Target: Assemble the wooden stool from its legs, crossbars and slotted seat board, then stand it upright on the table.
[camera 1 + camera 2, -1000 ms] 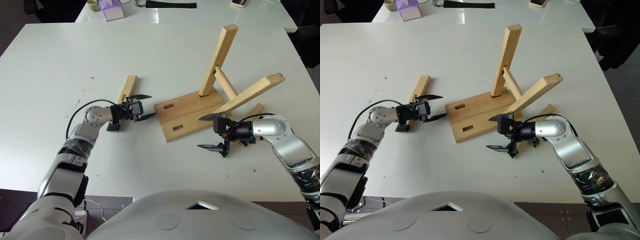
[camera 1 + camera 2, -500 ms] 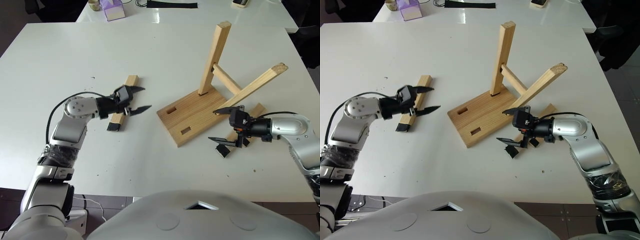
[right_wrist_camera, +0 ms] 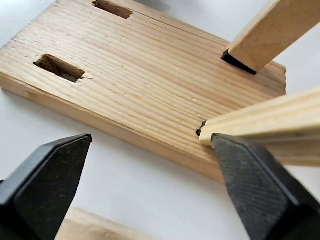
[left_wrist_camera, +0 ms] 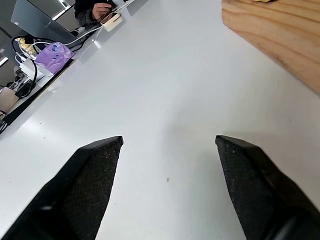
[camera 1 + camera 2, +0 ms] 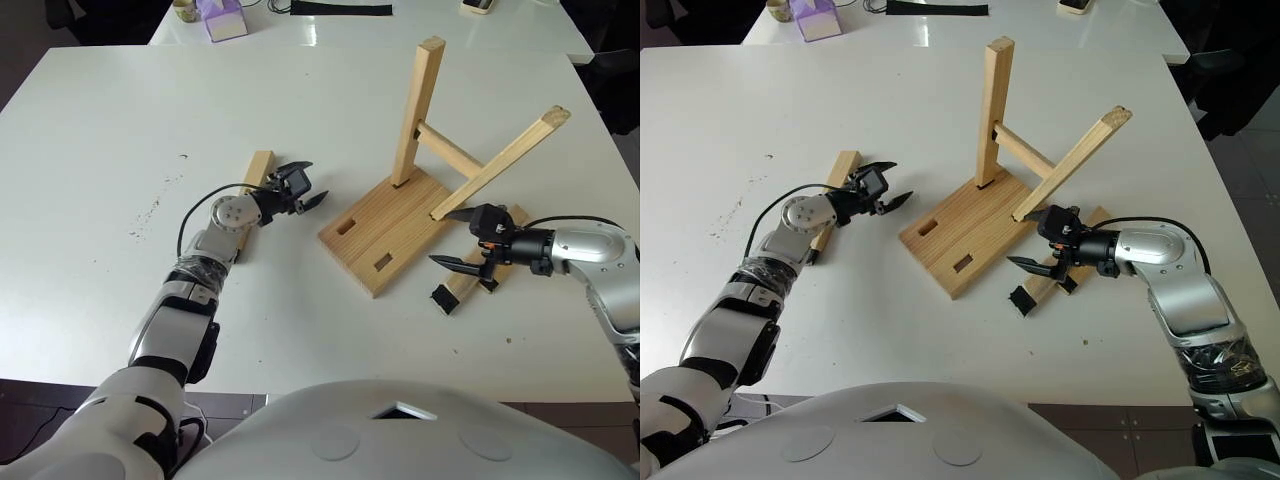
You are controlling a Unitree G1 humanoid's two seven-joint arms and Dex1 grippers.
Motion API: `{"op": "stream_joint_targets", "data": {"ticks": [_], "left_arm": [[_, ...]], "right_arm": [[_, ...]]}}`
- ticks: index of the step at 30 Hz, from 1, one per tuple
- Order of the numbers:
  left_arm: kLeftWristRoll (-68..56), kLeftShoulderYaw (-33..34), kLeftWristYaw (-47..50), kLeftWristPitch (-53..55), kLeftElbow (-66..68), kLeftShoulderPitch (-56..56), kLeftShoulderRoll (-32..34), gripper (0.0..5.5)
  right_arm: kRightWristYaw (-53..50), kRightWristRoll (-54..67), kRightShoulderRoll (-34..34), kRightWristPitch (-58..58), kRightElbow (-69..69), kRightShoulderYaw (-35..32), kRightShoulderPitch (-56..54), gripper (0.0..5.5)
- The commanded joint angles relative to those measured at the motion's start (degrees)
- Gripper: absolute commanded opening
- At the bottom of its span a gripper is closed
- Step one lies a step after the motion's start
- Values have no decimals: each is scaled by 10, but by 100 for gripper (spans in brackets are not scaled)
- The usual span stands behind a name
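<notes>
The slotted seat board (image 5: pixel 372 238) lies flat on the white table, with two empty slots (image 3: pixel 60 67) toward its near end. One leg (image 5: pixel 418 108) stands upright in it. A second leg (image 5: pixel 497 163) leans, its lower end at the board's right edge, and a crossbar (image 5: pixel 450 150) joins the two. A loose leg (image 5: pixel 256 176) lies left of the board, under my left forearm. Another loose leg (image 5: pixel 478 272) lies at the right. My left gripper (image 5: pixel 315 182) is open just left of the board. My right gripper (image 5: pixel 440 238) is open at the board's right edge, below the leaning leg (image 3: pixel 270 125).
A second table behind holds a purple tissue box (image 5: pixel 222 18), a cup (image 5: pixel 185 10) and a black strip (image 5: pixel 340 9). Dark specks (image 5: pixel 150 205) mark the table at the left. The table's near edge (image 5: pixel 300 385) runs just below the arms.
The board has turned and slid slightly right, and the leaning leg stands steeper. My left gripper moved right from the loose leg toward the board. My right gripper shifted right and up, still open.
</notes>
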Motion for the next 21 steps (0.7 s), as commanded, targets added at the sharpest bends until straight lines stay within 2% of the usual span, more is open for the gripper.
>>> {"op": "stream_joint_targets", "data": {"ticks": [1,5,9,13,21], "left_arm": [[8,-7,0,-9,-13,11,-4,344],[9,-12,-6,-5,-55,37,-6,344],[2,-18,-13,20,-124,78,-7,344],[5,-32,-17,51,-189,106,-18,344],[6,-47,-27,94,-252,129,-21,344]], "right_arm": [[15,28,-16,19,-1,-30,-4,443],[16,11,-19,10,38,-19,-28,443],[22,-27,3,-17,125,29,-90,443],[36,-55,0,-45,198,49,-121,443],[41,-54,-14,-59,225,21,-132,443]]}}
